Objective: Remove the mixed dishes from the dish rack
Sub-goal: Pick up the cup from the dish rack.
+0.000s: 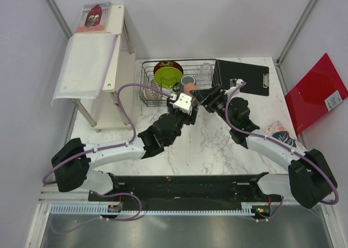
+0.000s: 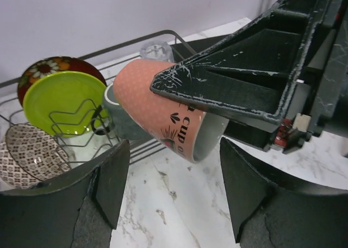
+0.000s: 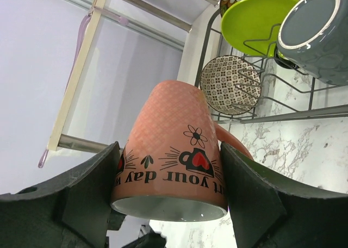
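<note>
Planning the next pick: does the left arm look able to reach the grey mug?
Probably not: the orange-red cup in the right gripper hangs between the left gripper and the grey mug.

The orange-red cup (image 3: 168, 128) fills the gap between the right pincer's (image 3: 169, 169) fingers. Just past it stands the dish rack (image 1: 144, 79), with the dark grey mug (image 3: 318, 36) closest. The left pincer (image 2: 173, 155), fingers spread, crowds in just beside the cup. Behind both pincers lies open marble table (image 1: 217, 150).
</note>
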Robot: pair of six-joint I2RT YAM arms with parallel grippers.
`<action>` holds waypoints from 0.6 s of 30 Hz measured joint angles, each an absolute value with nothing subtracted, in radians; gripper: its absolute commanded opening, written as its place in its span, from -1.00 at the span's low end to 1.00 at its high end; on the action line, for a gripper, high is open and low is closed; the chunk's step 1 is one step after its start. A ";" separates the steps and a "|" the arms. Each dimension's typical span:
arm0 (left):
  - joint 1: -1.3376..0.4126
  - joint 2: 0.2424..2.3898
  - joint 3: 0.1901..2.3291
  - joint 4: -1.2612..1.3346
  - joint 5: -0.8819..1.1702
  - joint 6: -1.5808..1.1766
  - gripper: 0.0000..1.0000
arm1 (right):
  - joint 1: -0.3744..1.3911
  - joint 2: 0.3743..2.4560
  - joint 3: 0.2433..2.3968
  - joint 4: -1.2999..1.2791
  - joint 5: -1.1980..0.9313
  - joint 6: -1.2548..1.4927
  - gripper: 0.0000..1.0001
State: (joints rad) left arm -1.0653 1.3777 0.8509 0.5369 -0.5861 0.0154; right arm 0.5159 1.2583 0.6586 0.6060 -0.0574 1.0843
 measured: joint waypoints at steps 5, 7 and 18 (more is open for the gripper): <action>-1.073 1.433 0.852 0.636 -0.690 0.103 0.34 | 0.522 1.248 0.659 0.606 -0.057 1.085 -1.00; -1.076 1.452 0.852 0.669 -0.728 0.125 0.31 | 0.525 1.244 0.659 0.606 -0.057 1.084 -1.00; -1.092 1.553 0.865 0.850 -0.845 0.204 -0.45 | 0.572 1.238 0.659 0.606 -0.052 1.092 -1.00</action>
State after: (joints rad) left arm -1.0920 1.5528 0.8650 0.8505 -0.8452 0.2043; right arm 0.5724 1.2385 0.6590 0.6064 -0.0525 1.0916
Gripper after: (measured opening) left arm 0.524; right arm 0.777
